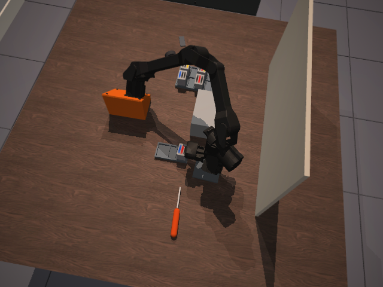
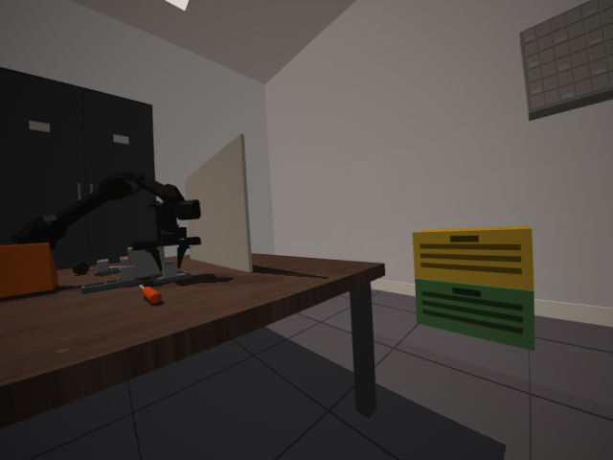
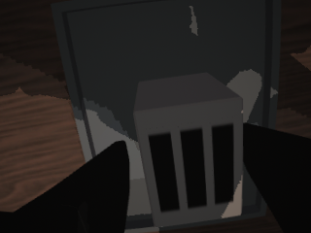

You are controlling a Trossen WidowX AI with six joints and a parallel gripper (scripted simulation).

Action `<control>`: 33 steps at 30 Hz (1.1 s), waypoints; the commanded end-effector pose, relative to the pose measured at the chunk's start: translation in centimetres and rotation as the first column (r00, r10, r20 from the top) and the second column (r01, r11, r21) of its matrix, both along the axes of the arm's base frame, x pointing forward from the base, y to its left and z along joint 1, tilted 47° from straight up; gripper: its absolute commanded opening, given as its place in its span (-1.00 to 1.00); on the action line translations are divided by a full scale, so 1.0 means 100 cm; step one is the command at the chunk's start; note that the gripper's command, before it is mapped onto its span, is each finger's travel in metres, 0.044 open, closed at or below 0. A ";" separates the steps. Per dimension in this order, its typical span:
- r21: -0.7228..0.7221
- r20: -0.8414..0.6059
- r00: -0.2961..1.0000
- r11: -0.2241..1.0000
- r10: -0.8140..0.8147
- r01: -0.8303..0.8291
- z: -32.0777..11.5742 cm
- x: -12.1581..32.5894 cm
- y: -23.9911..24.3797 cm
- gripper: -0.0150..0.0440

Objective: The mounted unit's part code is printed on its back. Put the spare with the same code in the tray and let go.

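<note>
- From overhead, the black arm (image 1: 194, 57) reaches across from its orange base (image 1: 126, 106), its gripper (image 1: 210, 160) over the dark tray (image 1: 205, 177). The gripper and wrist cover the spare from up here, and I can't tell how far apart the fingers are.
- Also from overhead, a block with blue and red bars (image 1: 181, 149) sits at one end of a grey holder (image 1: 163, 151), just beside the gripper. The orange screwdriver (image 1: 175, 222) lies on the wooden table (image 1: 102, 200), and a tall pale panel (image 1: 284, 101) stands well apart from the tray.
- Over from the side, the gripper (image 2: 170, 268) points down with its two fingers spread, one on either side of the light grey block (image 2: 170, 270). That block stands upright in the tray (image 2: 185, 276); the screwdriver (image 2: 150, 294) lies nearer me.
- Close up at the wrist, the block (image 3: 194, 160) shows three black bars on its pale face and has the tray (image 3: 67, 53) under it. The gripper (image 3: 182, 143) is partly open: there's a gap between the block and the finger at picture left, while the other is right by the block's edge. I can't tell whether that one touches, but the two aren't pinching it.
</note>
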State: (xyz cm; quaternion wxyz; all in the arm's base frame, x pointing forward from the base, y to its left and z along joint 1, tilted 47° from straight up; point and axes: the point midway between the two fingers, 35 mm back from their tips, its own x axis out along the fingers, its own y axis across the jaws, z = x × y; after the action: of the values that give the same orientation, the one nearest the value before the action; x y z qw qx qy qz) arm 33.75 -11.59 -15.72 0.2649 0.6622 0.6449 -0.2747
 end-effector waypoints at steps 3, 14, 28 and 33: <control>0.000 -0.001 1.000 1.000 0.001 -0.001 0.000 0.000 0.000 0.75; 0.000 -0.006 1.000 1.000 -0.004 0.004 0.074 -0.003 -0.075 1.00; -0.013 0.011 1.000 1.000 -0.028 0.028 0.075 -0.001 -0.080 1.00; -0.013 0.011 1.000 1.000 -0.028 0.028 0.075 -0.001 -0.080 1.00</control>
State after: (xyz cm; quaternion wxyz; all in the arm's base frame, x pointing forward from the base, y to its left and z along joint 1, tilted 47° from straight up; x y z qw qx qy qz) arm 33.58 -19.66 -8.19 0.2698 0.6701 0.6330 -0.2782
